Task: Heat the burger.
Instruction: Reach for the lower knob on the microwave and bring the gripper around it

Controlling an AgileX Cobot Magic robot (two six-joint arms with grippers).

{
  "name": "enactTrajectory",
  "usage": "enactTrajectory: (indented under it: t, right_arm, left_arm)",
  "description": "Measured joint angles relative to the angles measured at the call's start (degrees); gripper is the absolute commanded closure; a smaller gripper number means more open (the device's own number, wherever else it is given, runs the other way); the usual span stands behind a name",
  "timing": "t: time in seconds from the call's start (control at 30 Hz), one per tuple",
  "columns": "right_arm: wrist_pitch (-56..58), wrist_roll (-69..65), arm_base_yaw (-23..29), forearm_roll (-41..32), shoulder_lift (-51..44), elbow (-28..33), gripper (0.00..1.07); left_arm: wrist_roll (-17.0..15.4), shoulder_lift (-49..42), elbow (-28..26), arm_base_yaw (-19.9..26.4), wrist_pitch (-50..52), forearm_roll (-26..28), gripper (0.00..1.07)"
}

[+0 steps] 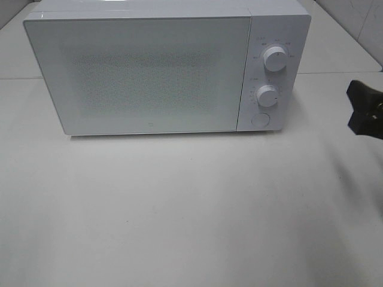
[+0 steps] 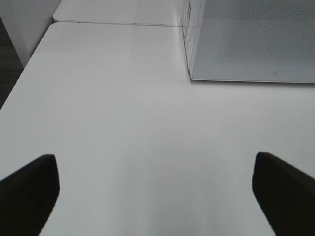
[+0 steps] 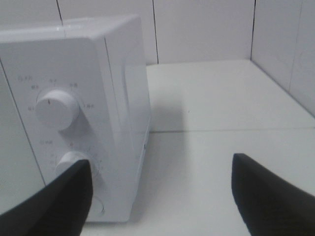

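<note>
**A:** Any writing worth reading on the microwave?

**B:** Not really. Small grey print ringed around the upper knob and the lower knob, too blurred to read in any view. Tiny mark low on the door, too small as well. Plain round button under the knobs.

**A:** And the burger? Tucked inside?

**B:** Can't tell. Door shut flush, window a speckled frosted grey, impossible to see through. Whereabouts of the burger: unknown from these views.

**A:** Pincers?

**B:** Left gripper: spread wide, two black fingers well apart with only bare table between them, well out in front of the microwave and to its left. Right gripper: also spread apart, gripping nothing, just beside the control-panel end and roughly level with the lower knob. Only a black chunk of it at the right edge of the high view.

**A:** Surface, room?

**B:** White matte table with a seam running past the microwave on both sides. White tiled wall behind and off to the right. Dark strip past the table's left edge, hard to say what.
</note>
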State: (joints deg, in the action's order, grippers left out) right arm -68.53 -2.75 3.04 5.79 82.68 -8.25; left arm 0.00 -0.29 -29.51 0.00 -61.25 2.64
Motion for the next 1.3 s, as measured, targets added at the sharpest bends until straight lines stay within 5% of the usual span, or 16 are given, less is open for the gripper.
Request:
enactTrajectory:
  t: [0.3, 0.57, 1.3]
  right_arm:
    - [-0.63, 8.82, 13.01, -12.55, 9.40, -1.43, 0.31]
    - [-0.63, 9.91, 22.40, -20.91, 16.79, -9.05, 0.31]
    - [-0.63, 10.03, 24.12, -26.18, 30.08, -25.55, 0.31]
  left_arm:
    - [0.00, 0.00, 0.00, 0.00, 0.00, 0.00, 0.06]
    - [0.00, 0.00, 0.00, 0.00, 0.00, 0.00, 0.06]
    - [0.00, 0.00, 0.00, 0.00, 0.00, 0.00, 0.06]
